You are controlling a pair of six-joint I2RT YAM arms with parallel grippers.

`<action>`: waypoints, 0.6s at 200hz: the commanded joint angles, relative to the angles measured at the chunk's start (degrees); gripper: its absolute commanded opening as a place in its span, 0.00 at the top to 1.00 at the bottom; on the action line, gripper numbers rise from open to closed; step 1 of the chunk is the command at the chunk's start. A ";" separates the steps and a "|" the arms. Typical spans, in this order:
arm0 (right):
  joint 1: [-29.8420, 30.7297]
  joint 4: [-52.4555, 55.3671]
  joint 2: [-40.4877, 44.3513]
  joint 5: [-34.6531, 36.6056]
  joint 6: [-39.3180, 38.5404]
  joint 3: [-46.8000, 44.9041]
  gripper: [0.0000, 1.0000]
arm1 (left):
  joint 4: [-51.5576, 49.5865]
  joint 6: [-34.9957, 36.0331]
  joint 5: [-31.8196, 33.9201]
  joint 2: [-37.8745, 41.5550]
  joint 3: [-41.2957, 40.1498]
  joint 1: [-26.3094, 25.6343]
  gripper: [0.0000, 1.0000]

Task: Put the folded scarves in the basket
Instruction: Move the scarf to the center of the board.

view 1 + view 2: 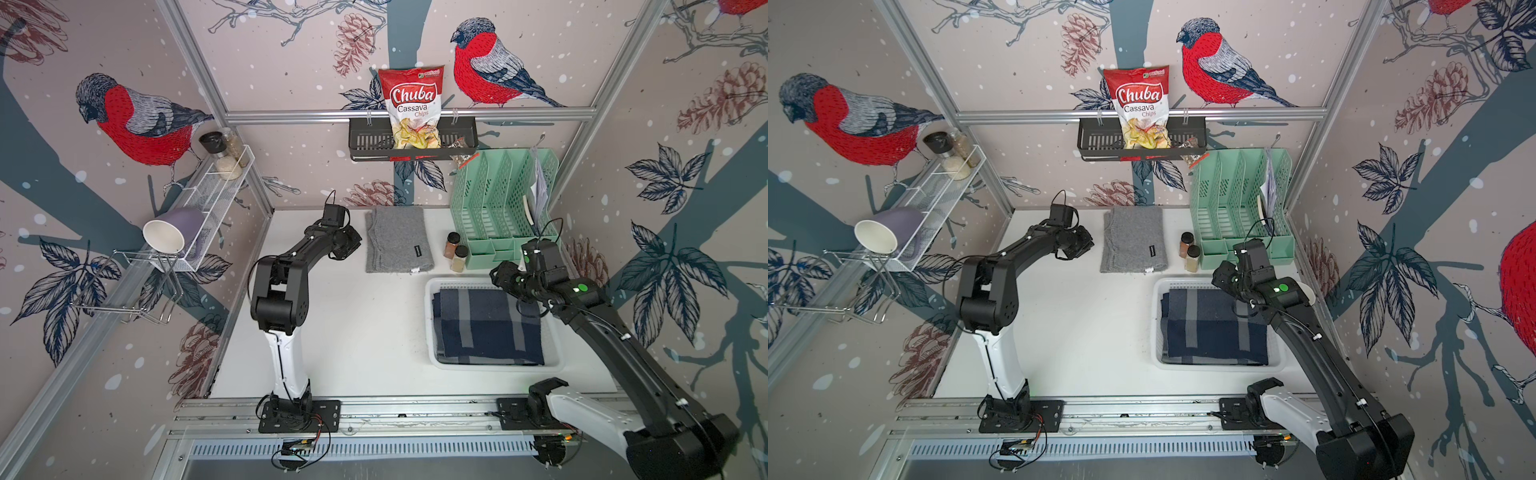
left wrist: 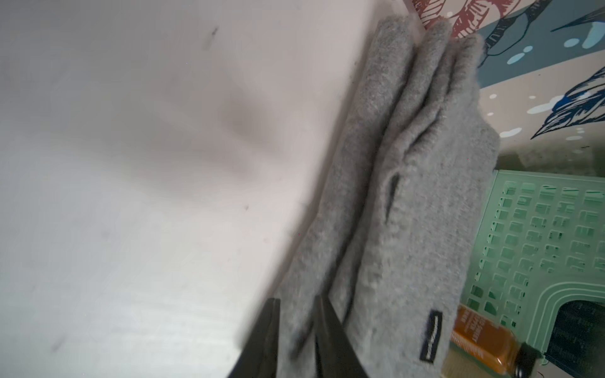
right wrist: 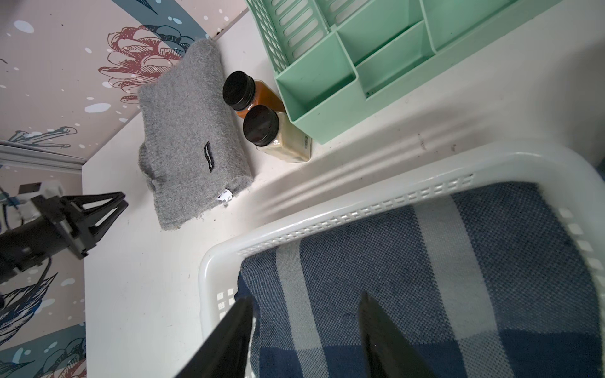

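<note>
Grey fuzzy folded scarf point(image 1: 397, 241) on white table point(image 1: 353, 332), far end, outside white perforated plastic basket point(image 1: 429, 328); navy checked scarf point(image 1: 486, 328) inside. Left gripper point(image 3: 122, 201) narrow, empty, just beside grey scarf. Right gripper point(image 3: 304, 327) half-wide, empty, over basket. Scarves two, black-lidded spice jars point(image 3: 262, 126) two.

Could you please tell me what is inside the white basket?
A folded navy scarf with grey stripes lies in the basket, covering most of its bottom; anything underneath is hidden.
</note>
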State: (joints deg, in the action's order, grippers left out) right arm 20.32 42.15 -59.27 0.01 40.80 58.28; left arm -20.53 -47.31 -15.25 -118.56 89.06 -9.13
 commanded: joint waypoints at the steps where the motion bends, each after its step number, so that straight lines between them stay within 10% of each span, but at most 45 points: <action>1: -0.10 -0.41 0.16 1.17 0.69 0.52 0.43 | 0.05 2.39 -2.87 -7.08 7.52 0.75 0.73; 120: -0.29 -0.40 -1.47 0.76 1.63 0.03 0.43 | 0.00 2.26 -12.12 -29.54 33.63 4.67 0.51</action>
State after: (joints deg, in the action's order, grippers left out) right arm 20.05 42.28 -60.49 0.47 41.87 58.06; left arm -20.34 -44.80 -24.60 -145.32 120.73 -5.30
